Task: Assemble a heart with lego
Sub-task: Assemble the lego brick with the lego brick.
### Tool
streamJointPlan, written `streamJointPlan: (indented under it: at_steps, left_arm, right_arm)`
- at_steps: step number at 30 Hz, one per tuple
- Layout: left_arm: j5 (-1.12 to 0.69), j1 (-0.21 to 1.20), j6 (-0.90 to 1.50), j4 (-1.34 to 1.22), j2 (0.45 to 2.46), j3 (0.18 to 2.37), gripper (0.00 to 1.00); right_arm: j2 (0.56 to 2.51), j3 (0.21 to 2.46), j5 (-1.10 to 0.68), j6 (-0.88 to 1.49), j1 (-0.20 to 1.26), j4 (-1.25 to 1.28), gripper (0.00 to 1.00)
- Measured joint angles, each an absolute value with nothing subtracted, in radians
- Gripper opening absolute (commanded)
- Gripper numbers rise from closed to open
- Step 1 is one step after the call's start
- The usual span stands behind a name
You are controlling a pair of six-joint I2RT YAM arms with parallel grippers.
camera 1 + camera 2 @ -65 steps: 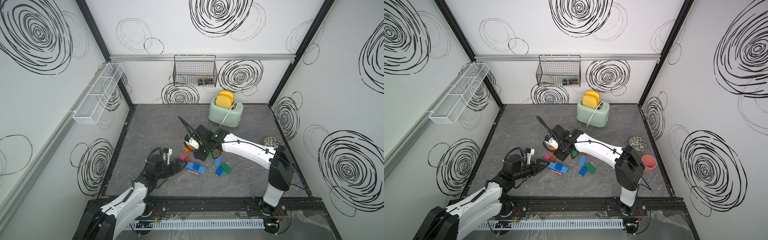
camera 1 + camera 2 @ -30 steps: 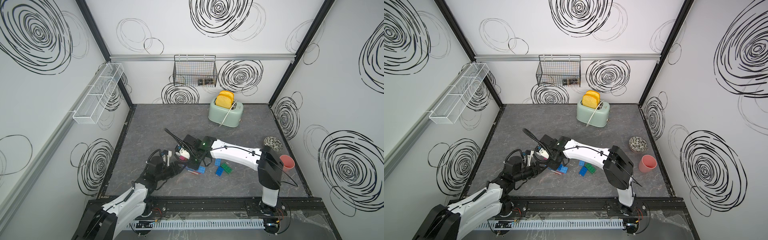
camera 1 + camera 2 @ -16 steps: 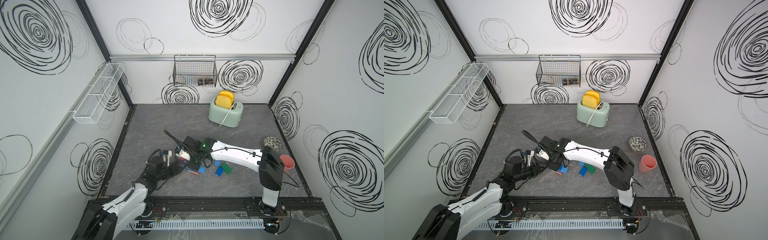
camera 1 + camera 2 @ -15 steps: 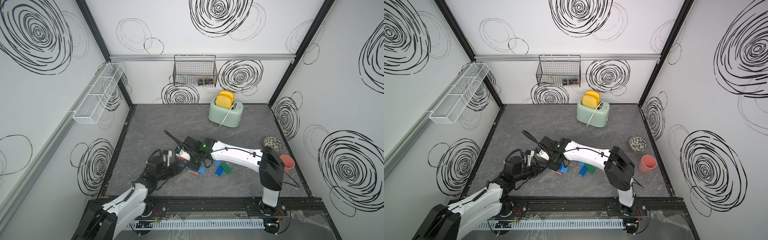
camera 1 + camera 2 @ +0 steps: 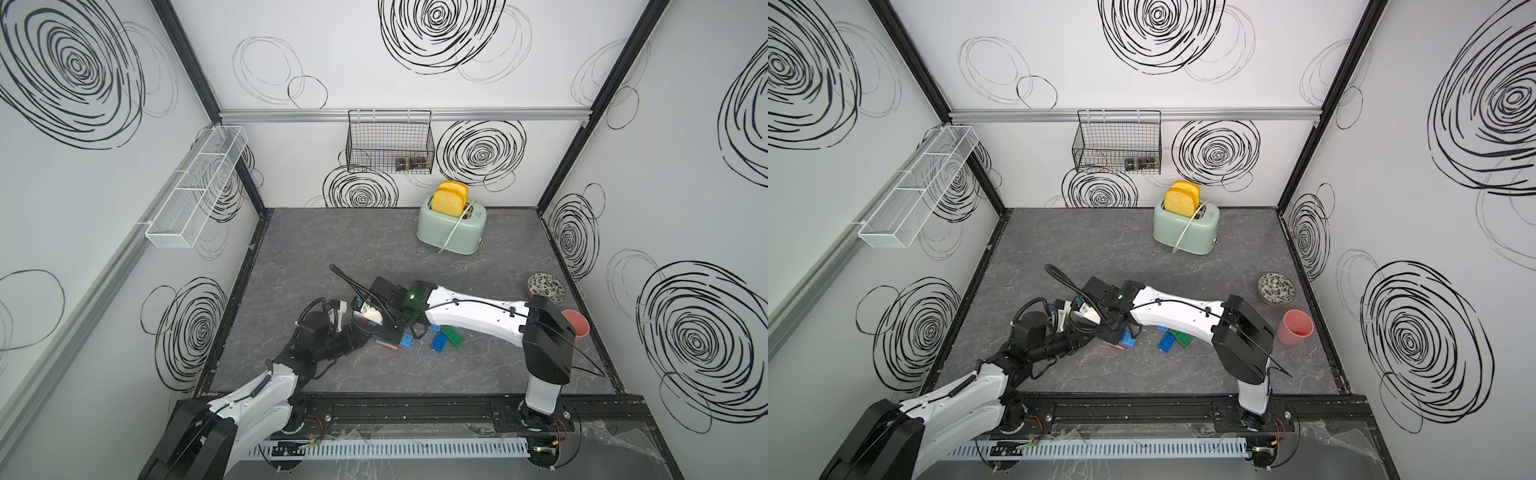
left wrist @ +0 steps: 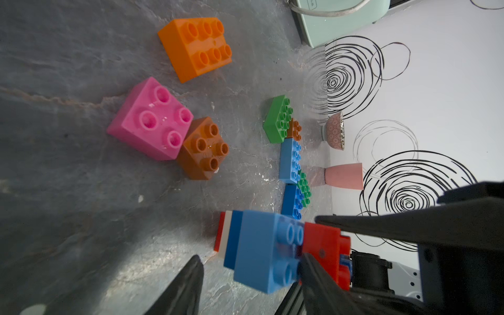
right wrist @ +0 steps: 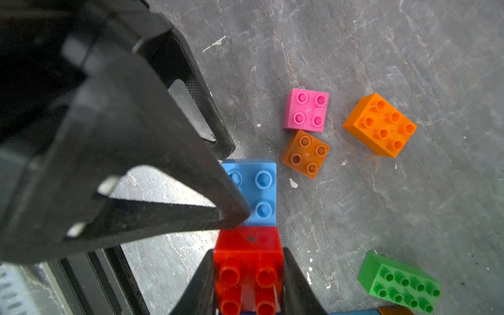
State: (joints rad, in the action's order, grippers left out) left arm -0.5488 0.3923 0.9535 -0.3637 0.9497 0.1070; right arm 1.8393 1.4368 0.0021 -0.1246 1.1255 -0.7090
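Observation:
A stack of lego (image 6: 253, 245), light blue over dark blue, white and red layers, lies on the floor near the front, seen in both top views (image 5: 400, 340) (image 5: 1124, 341). My left gripper (image 6: 251, 257) is open astride it: one finger (image 6: 311, 270) rests against the stack, the other (image 6: 191, 283) stands a little off it. My right gripper (image 7: 248, 252) is shut on a red brick (image 7: 248, 261) that butts against the stack's blue top brick (image 7: 256, 191). Loose pink (image 7: 305, 110), brown (image 7: 305, 154), orange (image 7: 380, 125) and green (image 7: 399, 281) bricks lie nearby.
More blue (image 5: 439, 343) and green (image 5: 454, 336) bricks lie right of the stack. A mint toaster (image 5: 453, 230) with bread stands at the back. A patterned bowl (image 5: 545, 286) and a pink cup (image 5: 575, 324) sit by the right wall. A wire basket (image 5: 390, 141) hangs on the back wall.
Over two seconds my right arm swung left and forward, bringing the red brick to the stack at my left gripper. In the last half second both arms have shifted slightly to the right.

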Motion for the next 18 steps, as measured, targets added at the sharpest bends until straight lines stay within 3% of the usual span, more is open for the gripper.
streamJointPlan:
  at_steps: [18]
  left_arm:
    - [-0.545, 0.325, 0.981, -0.276, 0.822, 0.107, 0.62]
  right_arm:
    - [1.863, 1.452, 0.016, -0.136, 1.13, -0.73, 0.18]
